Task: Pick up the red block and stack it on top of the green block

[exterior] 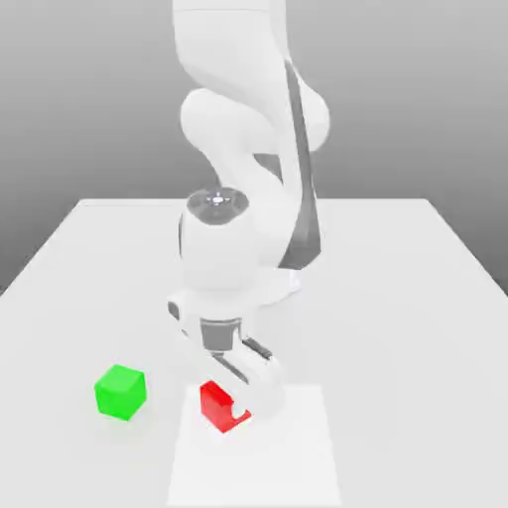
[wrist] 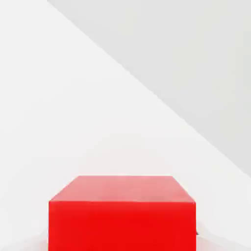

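While I watched, the gripper sat low around the red block on the table; whether it pinched, I couldn't tell. I judged the block rigid, light, best taken by flat opposite faces. Beyond, well apart, stood the green block.

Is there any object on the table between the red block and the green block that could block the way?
Nothing visible does. The table between the red block and the green block is bare.

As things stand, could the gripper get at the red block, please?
Probably yes: the gripper is already down at the red block, and the green block sits apart from it.
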You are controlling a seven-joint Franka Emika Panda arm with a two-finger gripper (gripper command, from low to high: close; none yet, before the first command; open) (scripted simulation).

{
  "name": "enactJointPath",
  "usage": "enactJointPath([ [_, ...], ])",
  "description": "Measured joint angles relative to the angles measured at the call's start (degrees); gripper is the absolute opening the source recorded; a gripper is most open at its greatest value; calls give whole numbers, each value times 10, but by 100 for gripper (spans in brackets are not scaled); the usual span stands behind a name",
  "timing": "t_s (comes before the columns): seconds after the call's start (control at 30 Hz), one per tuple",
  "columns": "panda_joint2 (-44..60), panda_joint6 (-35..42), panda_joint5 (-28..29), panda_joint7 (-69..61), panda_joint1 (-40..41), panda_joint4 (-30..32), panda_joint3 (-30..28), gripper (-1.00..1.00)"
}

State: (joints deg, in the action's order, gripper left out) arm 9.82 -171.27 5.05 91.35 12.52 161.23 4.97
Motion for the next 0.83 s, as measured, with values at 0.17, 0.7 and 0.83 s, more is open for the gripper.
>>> enactJointPath([
  [0.17,-79,67,-44,-32,6,11,17,-100],
  [0.7,-72,87,-50,112,153,-14,-75,-100],
  [0.83,-52,68,-55,109,154,-15,-72,100],
])
